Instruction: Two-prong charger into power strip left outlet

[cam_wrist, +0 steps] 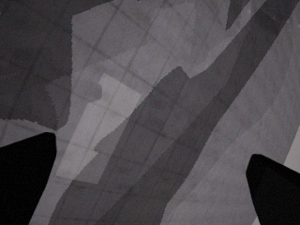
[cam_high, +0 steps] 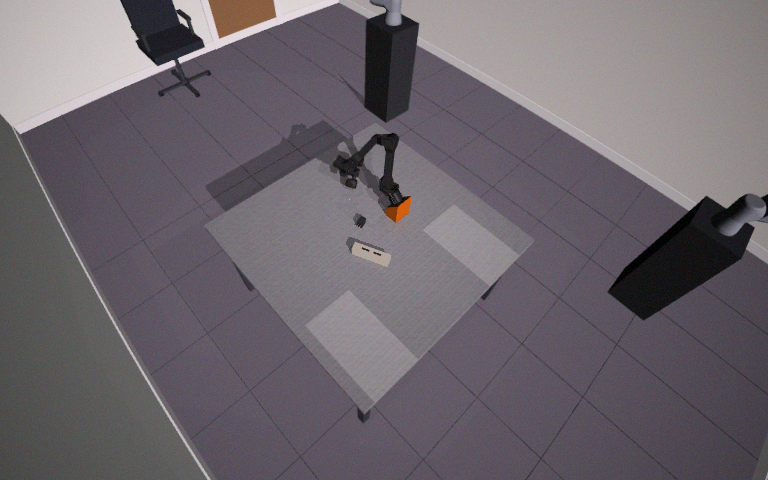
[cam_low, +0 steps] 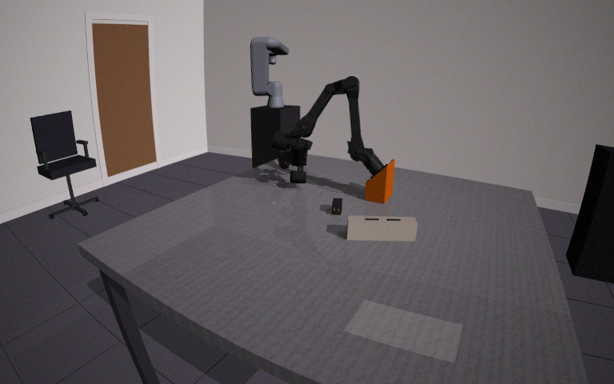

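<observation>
Grey tabletop (cam_high: 271,226) (cam_low: 217,244) carries the charger (cam_high: 359,219) (cam_low: 336,206), which we see just beside the power strip (cam_high: 370,254) (cam_low: 381,229), apart and unplugged, prongs facing the strip's side. Pincer (cam_high: 346,176) (cam_low: 292,168) (cam_wrist: 156,157) open, nothing held. Arm's far end meets an orange wedge (cam_high: 399,210) (cam_low: 379,184); wrist view is dim, so we probably read shadows there.

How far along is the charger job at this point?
Nothing looks done: the charger stands on the table, apart from the power strip, whose outlet slots show unfilled. The claw is open, with nothing in hand. Left: grasping the charger, aligning its prongs with the left outlet, and pushing straight in.
</observation>
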You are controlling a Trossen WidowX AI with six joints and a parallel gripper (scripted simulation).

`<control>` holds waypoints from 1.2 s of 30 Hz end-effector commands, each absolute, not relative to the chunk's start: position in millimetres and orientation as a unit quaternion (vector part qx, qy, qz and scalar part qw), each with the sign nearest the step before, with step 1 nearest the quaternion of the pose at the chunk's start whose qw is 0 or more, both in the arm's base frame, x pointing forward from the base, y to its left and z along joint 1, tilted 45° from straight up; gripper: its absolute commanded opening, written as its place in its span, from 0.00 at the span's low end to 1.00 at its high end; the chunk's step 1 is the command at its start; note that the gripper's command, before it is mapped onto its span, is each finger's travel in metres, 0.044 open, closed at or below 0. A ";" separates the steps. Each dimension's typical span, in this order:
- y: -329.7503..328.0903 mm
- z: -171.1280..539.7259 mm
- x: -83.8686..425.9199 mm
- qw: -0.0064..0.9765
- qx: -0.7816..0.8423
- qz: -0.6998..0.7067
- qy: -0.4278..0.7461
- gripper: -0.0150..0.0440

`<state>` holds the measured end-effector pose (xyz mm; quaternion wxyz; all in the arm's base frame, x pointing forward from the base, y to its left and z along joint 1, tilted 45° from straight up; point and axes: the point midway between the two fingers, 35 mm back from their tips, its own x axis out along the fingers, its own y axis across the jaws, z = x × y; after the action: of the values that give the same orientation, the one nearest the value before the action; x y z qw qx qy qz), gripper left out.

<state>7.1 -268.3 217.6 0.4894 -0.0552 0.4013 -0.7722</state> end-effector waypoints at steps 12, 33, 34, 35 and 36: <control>-273.3 219.6 42.1 0.544 -0.070 -0.738 0.394 1.00; -260.1 200.0 126.2 0.648 -0.098 -0.632 0.414 1.00; -258.7 198.4 129.6 0.651 -0.098 -0.629 0.414 1.00; -257.2 196.7 133.0 0.654 -0.099 -0.625 0.415 1.00; -255.6 194.7 136.3 0.657 -0.100 -0.620 0.417 1.00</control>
<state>125.7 -260.0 200.7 0.6465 -0.0997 0.4135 -0.6334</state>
